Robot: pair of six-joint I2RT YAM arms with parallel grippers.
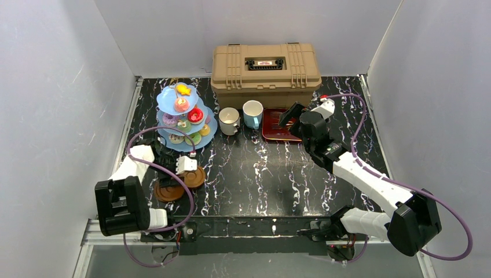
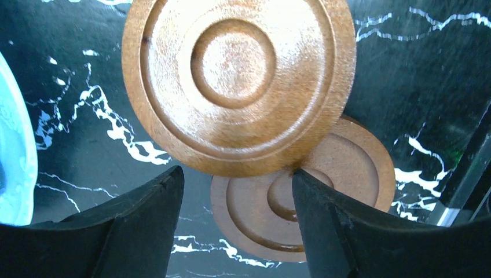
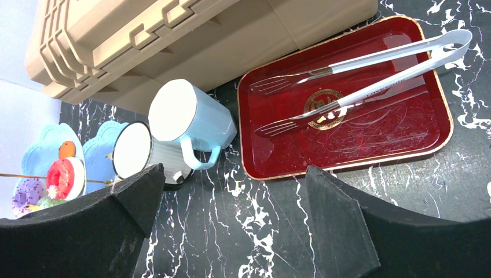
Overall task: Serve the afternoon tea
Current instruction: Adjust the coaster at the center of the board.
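Note:
Two round brown saucers lie overlapping at the front left; the upper saucer rests partly on the lower saucer. My left gripper is open, its fingertips at the upper saucer's near rim and nothing clamped between them. The white mug and the light-blue mug stand side by side in front of the toolbox. My right gripper hangs wide open near the dark-red tray, right of both mugs. The light-blue three-tier cake stand holds small colourful donuts and cakes.
A tan toolbox stands at the back. A dark-red tray with metal tongs lies right of the mugs. White walls close in the black marbled table on three sides.

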